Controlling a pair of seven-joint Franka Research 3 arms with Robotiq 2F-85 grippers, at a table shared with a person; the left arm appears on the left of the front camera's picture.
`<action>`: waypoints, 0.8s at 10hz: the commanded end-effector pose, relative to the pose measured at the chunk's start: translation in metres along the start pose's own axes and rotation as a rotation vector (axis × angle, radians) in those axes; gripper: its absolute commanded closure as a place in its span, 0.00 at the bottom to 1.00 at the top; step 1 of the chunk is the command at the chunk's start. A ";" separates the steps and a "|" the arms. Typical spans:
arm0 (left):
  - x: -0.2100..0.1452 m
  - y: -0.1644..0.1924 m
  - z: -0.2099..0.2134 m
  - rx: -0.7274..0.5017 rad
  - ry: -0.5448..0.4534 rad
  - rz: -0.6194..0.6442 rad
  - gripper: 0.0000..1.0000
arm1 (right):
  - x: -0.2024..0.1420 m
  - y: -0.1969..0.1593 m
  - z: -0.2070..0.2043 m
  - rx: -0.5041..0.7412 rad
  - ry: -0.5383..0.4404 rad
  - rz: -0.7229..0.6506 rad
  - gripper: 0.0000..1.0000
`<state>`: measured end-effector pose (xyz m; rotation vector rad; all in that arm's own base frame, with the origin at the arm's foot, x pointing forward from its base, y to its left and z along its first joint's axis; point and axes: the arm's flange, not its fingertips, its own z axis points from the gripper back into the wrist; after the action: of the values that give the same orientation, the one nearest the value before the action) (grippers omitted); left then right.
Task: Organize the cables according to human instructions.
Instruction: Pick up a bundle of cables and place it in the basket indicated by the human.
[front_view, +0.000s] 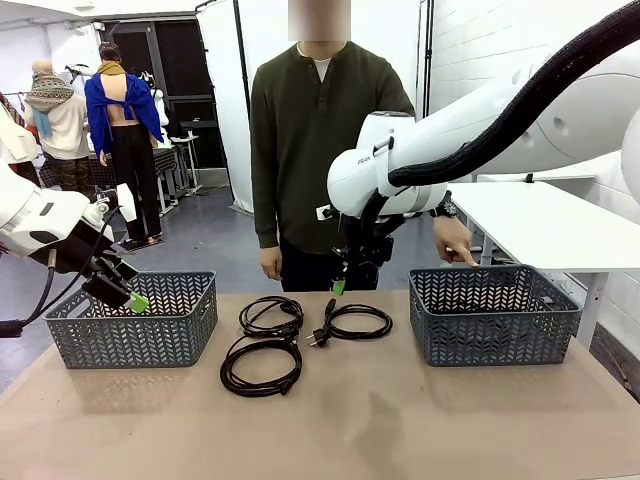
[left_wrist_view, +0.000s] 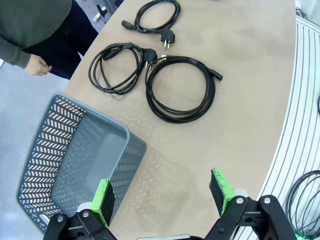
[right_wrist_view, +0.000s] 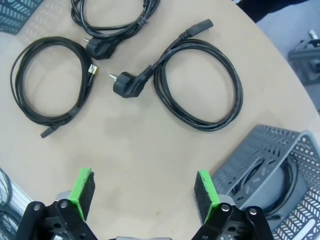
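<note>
Three black coiled cables lie mid-table: one (front_view: 270, 315) at the back left, one (front_view: 262, 368) in front of it, one (front_view: 352, 322) to the right with its plug pointing left. A further cable (right_wrist_view: 286, 181) lies inside the right basket (front_view: 490, 315). My right gripper (front_view: 340, 285) hangs open above the right-hand cable (right_wrist_view: 197, 85), touching nothing. Over the left basket (front_view: 135, 320) my left gripper (front_view: 125, 290) stands open and holds nothing. The person stands at the far side, one hand (front_view: 455, 243) pointing at the right basket's rim.
In the left wrist view the left basket (left_wrist_view: 75, 155) has no cable in it, and the three cables (left_wrist_view: 180, 87) lie beyond it. A white table (front_view: 545, 220) stands behind the right basket. The table's front half is bare.
</note>
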<state>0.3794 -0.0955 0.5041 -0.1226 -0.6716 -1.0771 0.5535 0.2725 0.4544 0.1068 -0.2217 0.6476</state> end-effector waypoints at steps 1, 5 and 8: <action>-0.002 0.003 -0.001 -0.012 -0.014 -0.002 0.00 | 0.000 0.000 0.000 0.000 0.000 0.000 0.00; -0.002 0.003 -0.001 -0.012 -0.014 -0.002 0.00 | 0.032 0.000 -0.026 -0.037 0.016 -0.279 0.00; -0.002 0.003 -0.001 -0.012 -0.014 -0.002 0.00 | 0.052 0.004 -0.054 -0.109 0.014 -0.391 0.00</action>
<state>0.3794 -0.0954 0.5041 -0.1224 -0.6717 -1.0767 0.5893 0.3018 0.4189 0.0853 -0.1962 0.2970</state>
